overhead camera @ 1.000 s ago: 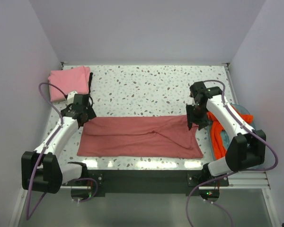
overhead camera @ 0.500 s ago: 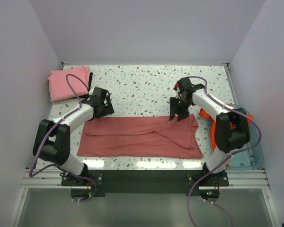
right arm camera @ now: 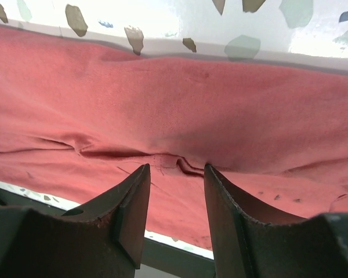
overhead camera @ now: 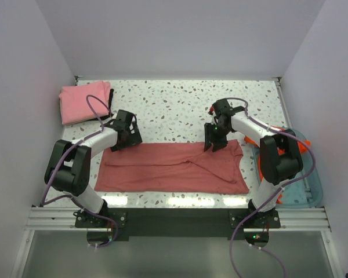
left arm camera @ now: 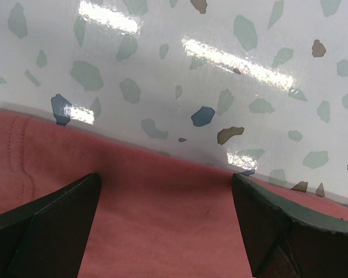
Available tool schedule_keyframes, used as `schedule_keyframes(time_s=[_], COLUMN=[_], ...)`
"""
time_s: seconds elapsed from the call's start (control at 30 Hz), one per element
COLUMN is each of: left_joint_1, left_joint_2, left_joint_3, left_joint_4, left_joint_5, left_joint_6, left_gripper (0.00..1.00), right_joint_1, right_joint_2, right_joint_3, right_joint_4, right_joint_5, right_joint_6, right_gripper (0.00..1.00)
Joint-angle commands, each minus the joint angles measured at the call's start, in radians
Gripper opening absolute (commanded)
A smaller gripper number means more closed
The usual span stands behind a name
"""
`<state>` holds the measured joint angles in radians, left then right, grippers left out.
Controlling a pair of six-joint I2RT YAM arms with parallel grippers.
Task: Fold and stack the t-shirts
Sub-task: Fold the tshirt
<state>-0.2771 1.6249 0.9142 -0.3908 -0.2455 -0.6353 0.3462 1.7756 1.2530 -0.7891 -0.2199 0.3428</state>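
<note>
Top external view had the red shirt [overhead camera: 174, 168] spread wide across the near half of the speckled table [overhead camera: 180, 104], folded into a long band with a diagonal crease running through its middle. My left gripper [overhead camera: 127, 139] sat at the band's far left corner and my right gripper [overhead camera: 213, 145] at its far edge, right of centre.

Through the left wrist, my left gripper [left arm camera: 165, 226] stood wide, one of its fingers [left arm camera: 46, 231] on each side of the frame over red cloth. The shirt's far hem and a stitched seam lay just ahead, with bare table beyond.

Through the right wrist, my right gripper [right arm camera: 177, 197] was narrow, with only a slim gap between the fingers [right arm camera: 124, 214]. The tips were still a little above the cloth and a small pucker lay between them. They did not have hold of it yet.

Off to the right lay the tray [overhead camera: 310, 191] with the orange shirt [overhead camera: 264, 169] bunched in it – my right arm [overhead camera: 278, 156] crossed over both and hid much of them. In the far left corner lay the pink shirt [overhead camera: 84, 101], folded square, well apart from the red one. My left arm's purple cable [overhead camera: 93, 107] looped across its near right edge. Plain walls closed in the table on three sides.
</note>
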Motion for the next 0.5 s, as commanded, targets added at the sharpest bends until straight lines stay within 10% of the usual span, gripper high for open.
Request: schedule_keyframes(time_s=[0.0,0.27,0.47], left_joint_1=[0.003,0.003,0.003], left_joint_2=[0.004,0.016,0.009], left_joint_3=[0.005,-0.011,-0.023], left_joint_4=[0.047,0.05,0.05], left_joint_5=[0.003,0.0,-0.003], left_joint_6=[0.0,0.002,0.005], left_gripper=[1.0,1.0,1.0], right_joint_1=[0.011,0.022,0.034], right_joint_2=[0.007,0.019,0.031], right_joint_3=[-0.01,-0.029,-0.014], right_joint_4=[0.011,0.036,0.019], right_joint_5=[-0.016,-0.021,-0.036], right_joint_6=[0.018,0.03,0.024], right_gripper=[0.45,0.38,0.13])
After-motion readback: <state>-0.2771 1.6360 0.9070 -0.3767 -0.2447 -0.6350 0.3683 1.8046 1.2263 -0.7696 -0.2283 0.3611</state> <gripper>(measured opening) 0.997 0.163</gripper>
